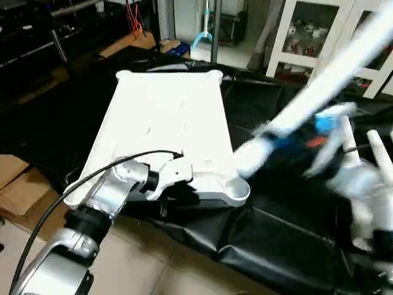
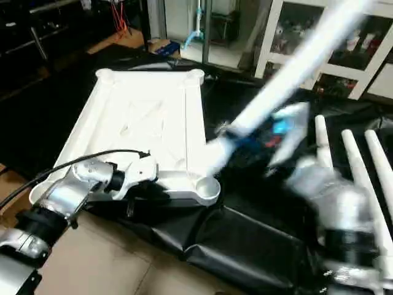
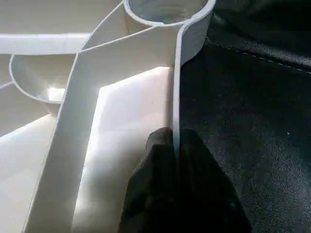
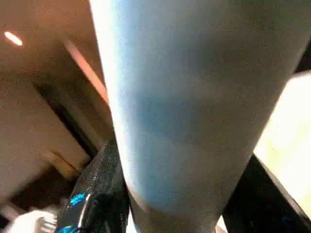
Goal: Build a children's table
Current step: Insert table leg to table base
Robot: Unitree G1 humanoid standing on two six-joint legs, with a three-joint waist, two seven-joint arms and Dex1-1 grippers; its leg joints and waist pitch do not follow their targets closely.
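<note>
Nearest to me, my left gripper [image 3: 176, 145] is pinching the near edge wall of the table top [image 1: 163, 117], its two black fingers [image 3: 158, 160] closed narrow with the thin white wall running between them. From the head camera I am seeing that arm reaching in from the lower left, a black cable [image 1: 73, 184] looping over the wrist, and the gripper sitting on the near edge, just beside the round corner socket [image 1: 236, 187] at the near right corner.

The table top is lying upside down on a black cloth [image 1: 270, 246] that is covering the work surface, its raised ribs facing up and its round sockets showing at the corners.

To the right, my right gripper [image 4: 175, 194] is holding a long white leg [image 1: 331, 80]; the black fingers [image 4: 104, 184] are sitting on either side of the tube, about half open around it. The leg is slanting up toward the upper right, its lower end hanging near the corner socket, though I cannot tell whether it is touching.

Three more spare legs [image 2: 350, 166] are lying side by side on the cloth at the right.

Farthest back, a white cabinet [image 1: 307, 37] with glass doors is standing behind the cloth.
</note>
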